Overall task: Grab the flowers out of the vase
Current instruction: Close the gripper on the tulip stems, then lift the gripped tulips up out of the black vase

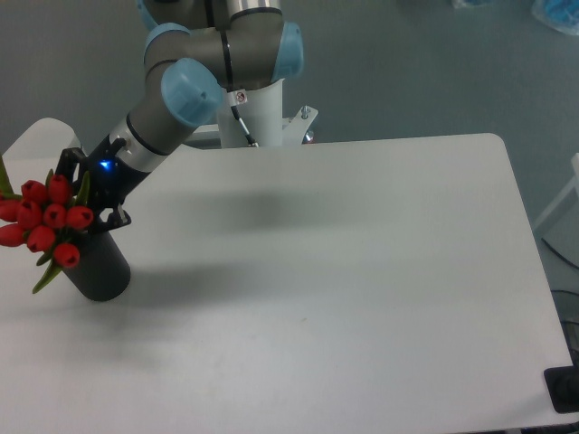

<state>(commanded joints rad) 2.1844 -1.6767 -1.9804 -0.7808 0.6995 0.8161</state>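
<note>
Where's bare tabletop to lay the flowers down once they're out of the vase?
Everything right of the vase is bare table, out to the far right edge and the front edge. The crowded spot is the left corner, where the gripper, flowers and vase bunch together.

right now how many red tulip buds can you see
9 buds showing, all clustered in the flowers at the table's left edge, leaning left out of the black vase. More may be hidden behind the leaves.
</note>
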